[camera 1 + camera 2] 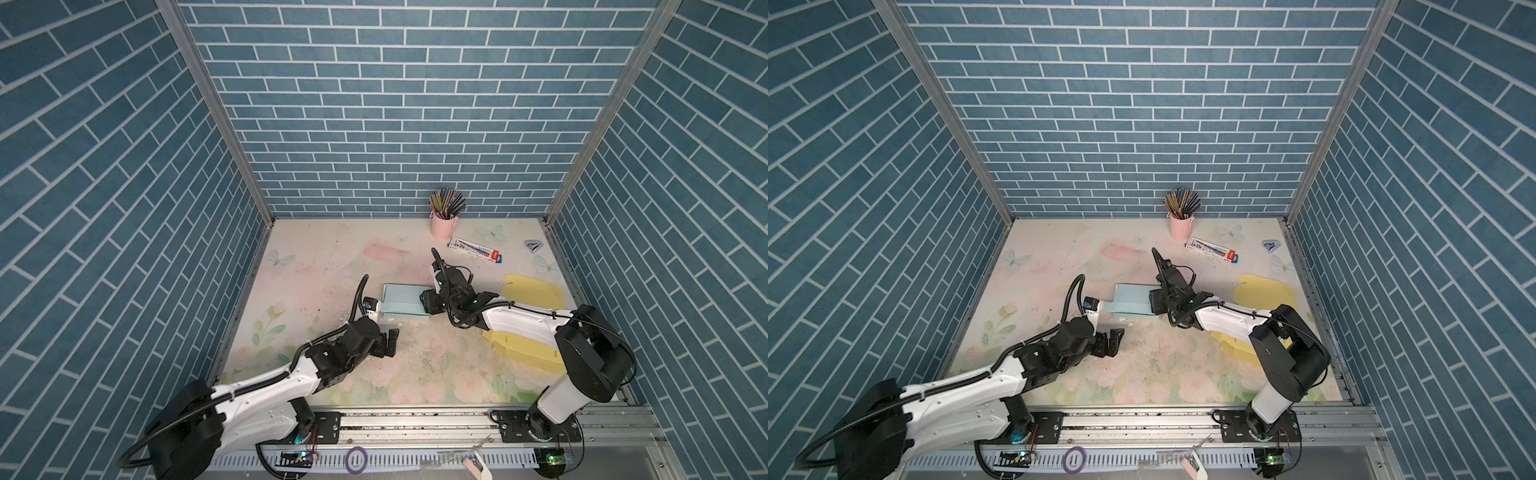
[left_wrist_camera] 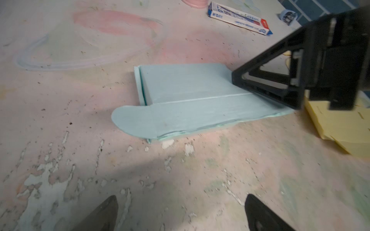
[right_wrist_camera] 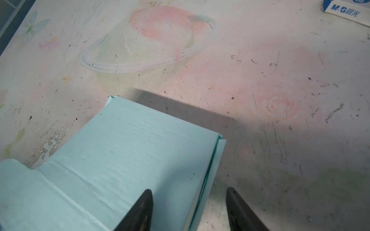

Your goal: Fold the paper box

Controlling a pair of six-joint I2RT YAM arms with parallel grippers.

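The paper box [image 1: 403,301] [image 1: 1130,302] is light teal and lies mid-table, partly folded, with a rounded flap [image 2: 132,120] raised above the table. My left gripper [image 1: 388,341] [image 1: 1112,340] [image 2: 181,210] hovers near the box's front left corner, open and empty, apart from the box. My right gripper [image 1: 424,301] [image 1: 1153,301] [image 3: 189,202] is at the box's right end, open. One of its fingers [image 3: 143,210] is over the box top [image 3: 130,156]; the other is over the table beside the box's edge.
Yellow paper sheets [image 1: 534,291] [image 1: 521,345] lie at the right, partly under the right arm. A pink cup of pencils [image 1: 444,226], a white and blue carton [image 1: 476,249] and a small blue item [image 1: 534,245] sit at the back right. Blue brick walls enclose three sides.
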